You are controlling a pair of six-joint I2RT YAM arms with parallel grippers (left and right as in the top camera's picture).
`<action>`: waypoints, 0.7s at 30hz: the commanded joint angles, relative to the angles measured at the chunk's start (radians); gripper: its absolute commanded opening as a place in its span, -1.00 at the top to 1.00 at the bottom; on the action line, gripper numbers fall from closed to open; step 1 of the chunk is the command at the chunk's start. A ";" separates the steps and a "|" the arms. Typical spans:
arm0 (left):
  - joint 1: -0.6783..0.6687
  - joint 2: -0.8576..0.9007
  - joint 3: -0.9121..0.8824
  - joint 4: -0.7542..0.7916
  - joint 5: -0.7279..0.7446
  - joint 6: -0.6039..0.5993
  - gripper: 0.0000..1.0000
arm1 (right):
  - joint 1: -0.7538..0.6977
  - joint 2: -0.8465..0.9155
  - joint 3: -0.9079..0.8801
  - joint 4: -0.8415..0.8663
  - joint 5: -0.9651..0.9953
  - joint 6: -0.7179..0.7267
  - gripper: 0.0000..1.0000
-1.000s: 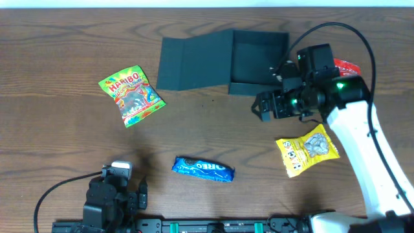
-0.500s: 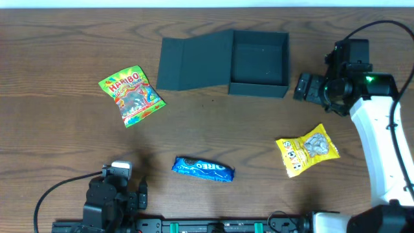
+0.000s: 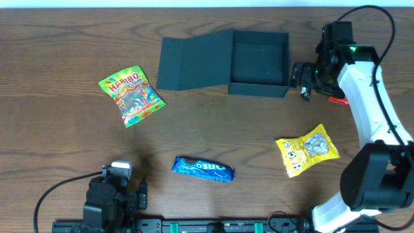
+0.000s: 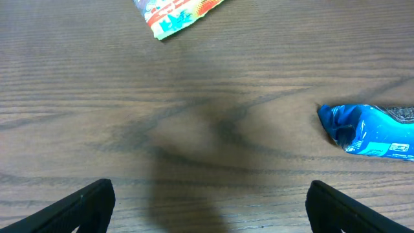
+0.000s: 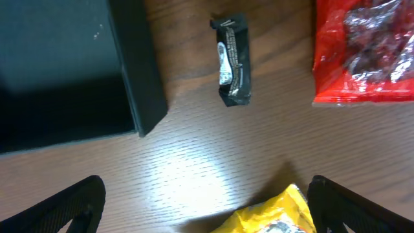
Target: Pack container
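Over at the far right of the table [image 3: 65,149], my right arm [image 3: 362,97] hangs just beside the container [image 3: 259,61]. It sits open at the far side, its flap lid [image 3: 194,61] lying flat to the left, and I see nothing inside it. Below the wrist camera a small black wrapped bar [image 5: 231,59] lies between the container's right wall and a red packet [image 5: 365,52], with a yellow packet [image 5: 272,217] nearer. If I go down for the bar with the jaws this wide, I judge one finger could strike the container wall and shove the box, or snag the red packet. Right jaws are spread fully, holding and touching nothing. On the left arm [image 3: 107,197], near left, the jaws are equally wide and empty over bare wood, the Oreo pack [image 4: 369,129] to their right.
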 commanded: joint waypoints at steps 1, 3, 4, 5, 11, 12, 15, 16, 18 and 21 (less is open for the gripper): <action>-0.005 -0.006 -0.024 -0.038 -0.011 0.000 -0.91 | -0.022 -0.008 0.026 -0.007 0.031 -0.031 -0.98; -0.005 -0.006 -0.024 -0.038 -0.011 0.000 -0.91 | -0.057 -0.008 0.026 -0.025 -0.004 -0.033 -0.98; -0.005 -0.006 -0.024 -0.038 -0.011 0.000 -0.91 | -0.076 -0.008 0.026 -0.033 -0.026 -0.053 -0.99; -0.005 -0.006 -0.024 -0.038 -0.011 0.000 -0.90 | -0.101 -0.008 0.026 -0.042 -0.062 -0.092 -0.98; -0.005 -0.006 -0.024 -0.038 -0.011 0.000 -0.91 | -0.246 -0.008 0.026 -0.068 -0.150 -0.216 -0.98; -0.005 -0.006 -0.024 -0.038 -0.011 0.000 -0.91 | -0.266 -0.008 0.026 -0.064 -0.151 -0.215 -0.98; -0.005 -0.006 -0.024 -0.038 -0.011 0.000 -0.91 | -0.317 -0.008 0.026 -0.054 -0.149 -0.216 -0.99; -0.005 -0.006 -0.024 -0.038 -0.011 0.000 -0.90 | -0.332 -0.008 0.026 -0.047 -0.147 -0.215 -0.99; -0.005 -0.006 -0.024 -0.038 -0.011 0.000 -0.90 | -0.355 -0.008 0.026 -0.060 -0.156 -0.215 -0.99; -0.005 -0.006 -0.024 -0.038 -0.011 0.000 -0.91 | -0.341 -0.008 0.026 -0.084 -0.204 -0.250 -0.99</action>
